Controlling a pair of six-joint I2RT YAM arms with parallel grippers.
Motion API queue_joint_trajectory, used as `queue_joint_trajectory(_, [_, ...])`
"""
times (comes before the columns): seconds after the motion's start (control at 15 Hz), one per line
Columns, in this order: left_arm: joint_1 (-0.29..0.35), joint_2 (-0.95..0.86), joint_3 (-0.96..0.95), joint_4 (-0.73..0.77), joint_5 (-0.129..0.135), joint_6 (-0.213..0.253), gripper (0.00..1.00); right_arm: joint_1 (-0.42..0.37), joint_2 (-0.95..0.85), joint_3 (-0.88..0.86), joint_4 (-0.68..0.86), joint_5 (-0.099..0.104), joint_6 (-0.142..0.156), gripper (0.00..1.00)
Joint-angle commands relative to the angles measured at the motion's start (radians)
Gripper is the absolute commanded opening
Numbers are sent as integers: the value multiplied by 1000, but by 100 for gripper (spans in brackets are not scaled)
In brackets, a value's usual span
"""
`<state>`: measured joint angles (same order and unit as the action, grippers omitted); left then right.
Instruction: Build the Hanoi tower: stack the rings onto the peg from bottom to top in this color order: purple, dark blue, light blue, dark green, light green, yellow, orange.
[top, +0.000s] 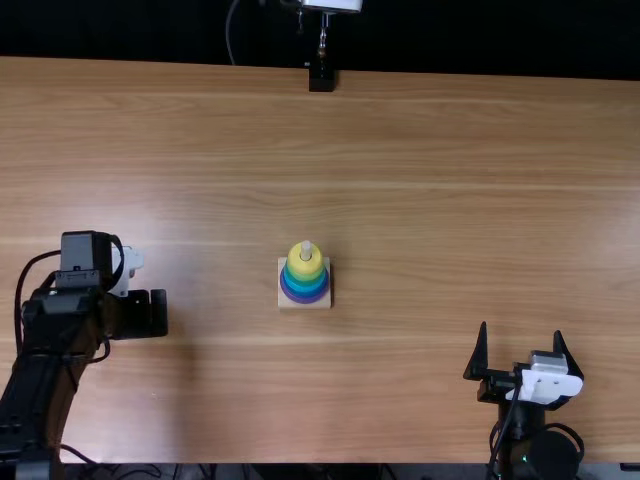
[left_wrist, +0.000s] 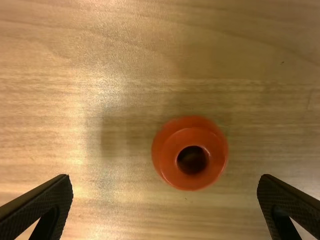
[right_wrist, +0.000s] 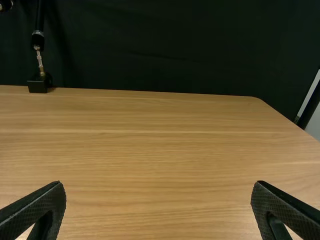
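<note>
My left gripper (top: 150, 313) is over the table's left side, pointing down. In the left wrist view the orange ring (left_wrist: 214, 159) lies flat on the wood, hole upward, between and beyond the open fingers of the left gripper (left_wrist: 165, 180), which touch nothing. At the middle of the table, the wooden base (top: 284, 301) carries stacked rings: purple lowest, blue and green shades above, a yellow ring (top: 298, 264) on top, with the peg tip (top: 307, 246) sticking out. My right gripper (top: 521, 332) stands open at the near right; the right gripper (right_wrist: 158, 184) holds nothing.
A black stand foot (top: 321, 78) sits at the table's far edge, with a dark curtain behind it. The wooden table (top: 420, 180) stretches between the two arms and around the tower. Cables hang along the near edge at the left.
</note>
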<state>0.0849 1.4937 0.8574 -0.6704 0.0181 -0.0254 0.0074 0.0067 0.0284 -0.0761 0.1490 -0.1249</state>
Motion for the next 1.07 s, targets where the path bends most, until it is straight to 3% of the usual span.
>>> queue_joint_trajectory(0.0, [-7, 13, 40, -1, 2, 11, 100, -9, -7, -10, -15, 4, 11, 100])
queue_joint_trajectory(0.87, [-43, 103, 40, 10, -13, 16, 100, -9, -7, -10, -15, 4, 11, 100])
queue_joint_trajectory(1.0, [-54, 106, 38, 10, -14, 64, 100, -9, -7, -10, -15, 4, 11, 100])
